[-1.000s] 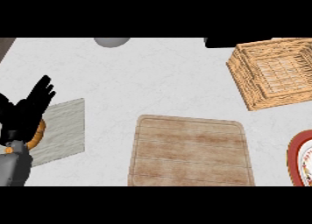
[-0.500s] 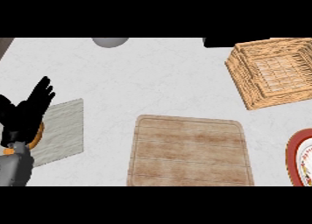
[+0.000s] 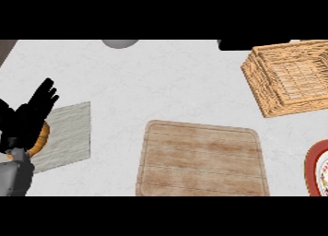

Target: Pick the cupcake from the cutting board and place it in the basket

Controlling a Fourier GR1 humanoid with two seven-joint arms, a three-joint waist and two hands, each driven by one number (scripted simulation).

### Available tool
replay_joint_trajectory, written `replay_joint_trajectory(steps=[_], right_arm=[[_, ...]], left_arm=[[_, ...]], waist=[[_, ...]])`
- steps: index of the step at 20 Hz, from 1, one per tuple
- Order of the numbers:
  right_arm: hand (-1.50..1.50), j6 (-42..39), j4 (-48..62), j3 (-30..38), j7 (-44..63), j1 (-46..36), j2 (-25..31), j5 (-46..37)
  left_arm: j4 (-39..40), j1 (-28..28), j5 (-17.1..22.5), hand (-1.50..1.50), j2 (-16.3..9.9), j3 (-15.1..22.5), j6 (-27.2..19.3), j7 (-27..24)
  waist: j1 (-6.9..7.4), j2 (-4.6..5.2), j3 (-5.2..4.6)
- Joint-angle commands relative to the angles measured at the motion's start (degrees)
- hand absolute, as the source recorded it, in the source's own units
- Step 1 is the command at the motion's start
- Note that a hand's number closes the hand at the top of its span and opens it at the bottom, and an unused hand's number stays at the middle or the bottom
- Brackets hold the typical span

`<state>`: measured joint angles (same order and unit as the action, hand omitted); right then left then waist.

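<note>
The wooden cutting board (image 3: 201,159) lies in the lower middle of the counter with nothing on it. No cupcake shows anywhere in the head view. The woven basket (image 3: 296,76) sits at the upper right, and its inside looks bare. My left hand (image 3: 24,117) rests open at the left edge, fingers pointing up, above a grey mat. My right hand is out of view.
A grey mat (image 3: 68,133) lies under the left hand, with an orange round thing (image 3: 41,138) partly hidden behind the hand. A red-rimmed plate (image 3: 325,168) is cut by the right edge. A grey round object (image 3: 120,43) and a dark object (image 3: 238,44) sit at the far edge.
</note>
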<state>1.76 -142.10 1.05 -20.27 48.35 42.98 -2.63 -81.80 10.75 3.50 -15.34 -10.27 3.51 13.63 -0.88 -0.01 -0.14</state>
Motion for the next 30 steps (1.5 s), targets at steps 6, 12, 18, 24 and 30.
replay_joint_trajectory(steps=[6,12,18,24,30], right_arm=[[1.5,0.9,-8.4,15.3,23.5,-14.9,2.4,16.4],[1.5,2.1,6.4,21.5,36.6,-36.7,10.9,17.5],[1.5,0.6,23.2,16.6,38.4,-50.6,13.4,16.1],[1.5,-2.2,38.4,9.6,33.2,-62.2,11.0,10.8],[1.5,-5.5,53.1,8.6,19.6,-65.2,5.3,5.8]], left_arm=[[-0.5,-0.9,-0.3,0.0,-0.1,0.6,1.1,-1.0],[2.8,2.0,-2.6,0.0,2.8,2.5,-1.3,-1.8],[0.6,2.9,-0.8,0.0,1.0,1.2,0.1,1.7],[0.4,-1.5,-1.0,0.0,1.6,1.6,1.9,-2.7],[5.3,4.3,-1.2,0.0,0.3,-0.4,1.0,-0.9]], waist=[[1.61,0.18,-0.05],[2.43,0.62,-0.06],[2.25,0.3,0.11],[2.19,0.23,0.12],[1.31,0.2,0.14]])
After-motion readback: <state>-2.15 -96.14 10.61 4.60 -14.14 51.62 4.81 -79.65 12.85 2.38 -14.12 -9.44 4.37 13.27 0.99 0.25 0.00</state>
